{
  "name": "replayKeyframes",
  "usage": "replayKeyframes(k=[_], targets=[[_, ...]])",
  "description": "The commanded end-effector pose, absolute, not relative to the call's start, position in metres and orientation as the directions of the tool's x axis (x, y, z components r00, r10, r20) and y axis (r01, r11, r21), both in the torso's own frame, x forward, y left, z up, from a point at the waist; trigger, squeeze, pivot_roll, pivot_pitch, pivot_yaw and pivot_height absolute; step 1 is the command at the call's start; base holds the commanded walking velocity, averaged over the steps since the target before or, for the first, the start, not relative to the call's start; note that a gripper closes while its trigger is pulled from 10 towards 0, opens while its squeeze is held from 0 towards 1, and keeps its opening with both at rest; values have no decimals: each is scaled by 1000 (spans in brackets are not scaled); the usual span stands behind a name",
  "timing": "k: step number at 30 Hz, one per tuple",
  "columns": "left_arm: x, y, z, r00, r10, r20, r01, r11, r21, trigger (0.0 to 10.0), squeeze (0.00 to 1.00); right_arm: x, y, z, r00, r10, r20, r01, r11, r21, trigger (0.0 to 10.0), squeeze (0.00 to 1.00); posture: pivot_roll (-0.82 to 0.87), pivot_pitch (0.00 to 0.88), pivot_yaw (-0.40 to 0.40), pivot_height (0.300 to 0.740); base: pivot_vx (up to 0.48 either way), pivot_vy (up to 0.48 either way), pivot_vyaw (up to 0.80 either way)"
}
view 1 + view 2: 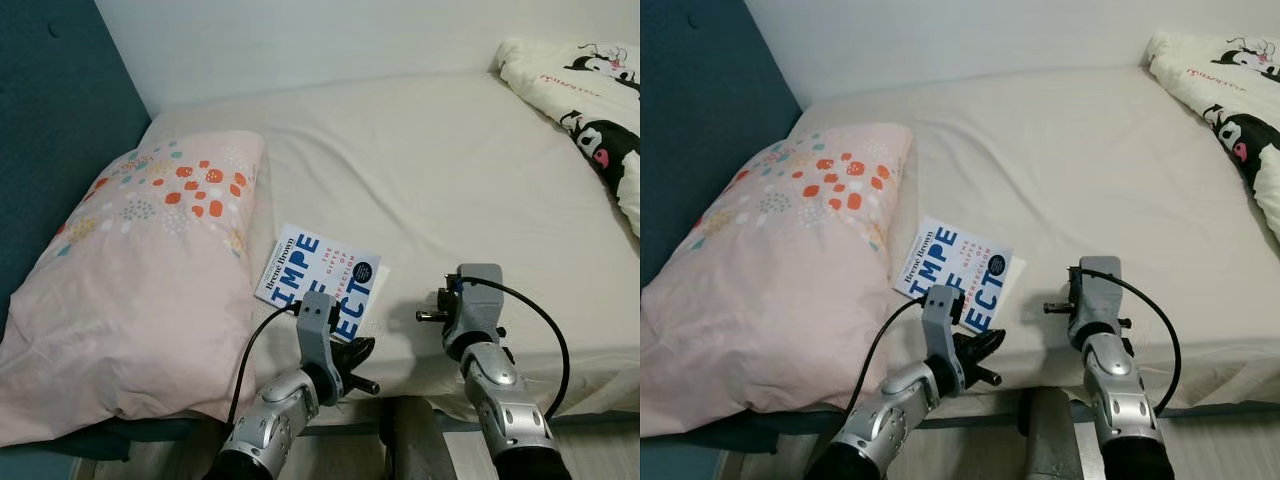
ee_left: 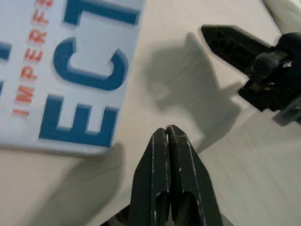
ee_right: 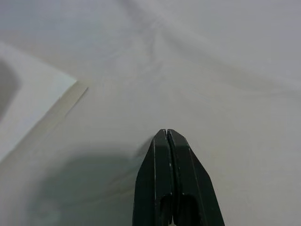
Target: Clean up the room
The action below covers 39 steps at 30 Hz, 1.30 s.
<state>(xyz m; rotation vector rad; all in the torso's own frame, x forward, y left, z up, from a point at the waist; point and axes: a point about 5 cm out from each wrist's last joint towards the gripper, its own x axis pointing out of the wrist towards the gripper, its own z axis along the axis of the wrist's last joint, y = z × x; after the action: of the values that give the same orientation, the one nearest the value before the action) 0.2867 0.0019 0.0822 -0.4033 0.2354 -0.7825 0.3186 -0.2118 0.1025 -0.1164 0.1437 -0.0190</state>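
Book [image 1: 322, 281] flat on the bed [image 1: 450, 180], beside the pillow [image 1: 140, 280]. I hold both grippers, left [image 2: 168, 130] and right [image 3: 163, 133], with the 2 fingers pressed together, empty. It looks thin, light and stiff (slick cover); I would pinch its near edge.

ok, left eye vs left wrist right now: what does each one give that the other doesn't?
Left eye alone: the pink pillow beside the book, the cartoon-print blanket at the far right, the teal headboard, and both arms.

Left wrist alone: close detail. The left gripper has its fingers shut, just off the book's corner, not touching it.

Shared: the book's blue lettering, the cream sheet, and the right gripper.
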Motion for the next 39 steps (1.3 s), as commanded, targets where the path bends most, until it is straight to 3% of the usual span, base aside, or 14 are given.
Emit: replayKeyframes(k=[1,4,6,8,9,15,16,17,20,25,35,39], targets=[[266,-11,74,645,-762,-58,659,594,-462,0,0,317,-211,98,987,-10,-161,-15,988,-155,10000,0,-90,271,51,560,0,0,0],[268,24,85,633,-775,1,699,570,-433,0,0,328,-231,129,995,-97,-25,94,992,-84,10000,0,-89,261,48,560,0,0,0],[268,31,87,634,-773,16,703,567,-431,0,0,330,-235,138,993,-114,12,115,991,-63,10000,0,-89,261,48,560,0,0,0],[269,41,90,647,-762,32,699,576,-424,0,0,333,-241,149,987,-147,57,150,988,-47,10000,0,-85,255,45,560,0,0,0],[270,59,96,679,-732,57,683,601,-415,0,0,338,-254,170,970,-208,124,211,978,-9,10000,0,-81,250,41,560,0,0,0],[271,78,101,735,-675,65,642,662,-386,0,0,343,-265,193,952,-237,193,232,972,47,10000,0,-77,246,39,560,0,0,0],[273,92,105,785,-616,64,598,727,-339,0,0,350,-264,207,960,-187,210,172,981,87,10000,1000,-68,240,34,560,0,0,0],[273,92,105,785,-616,64,598,727,-339,0,0,350,-264,207,960,-187,210,172,981,87,10000,1000,-68,240,34,560,0,0,0],[272,117,119,846,-526,87,533,823,-199,0,0,366,-256,218,996,8,88,-25,982,190,10000,1000,-60,235,28,560,0,0,0],[267,117,126,836,-538,104,548,828,-118,0,0,368,-257,202,996,87,-36,-74,959,272,10000,1000,-60,230,23,560,0,0,0],[263,122,129,879,-461,124,475,871,-130,0,0,354,-248,175,966,222,-132,-184,950,253,10000,1000,-59,219,19,560,0,0,0],[261,121,132,893,-430,129,445,887,-123,0,0,345,-225,159,891,411,-192,-365,901,236,10000,1000,-55,212,21,560,0,0,0]])
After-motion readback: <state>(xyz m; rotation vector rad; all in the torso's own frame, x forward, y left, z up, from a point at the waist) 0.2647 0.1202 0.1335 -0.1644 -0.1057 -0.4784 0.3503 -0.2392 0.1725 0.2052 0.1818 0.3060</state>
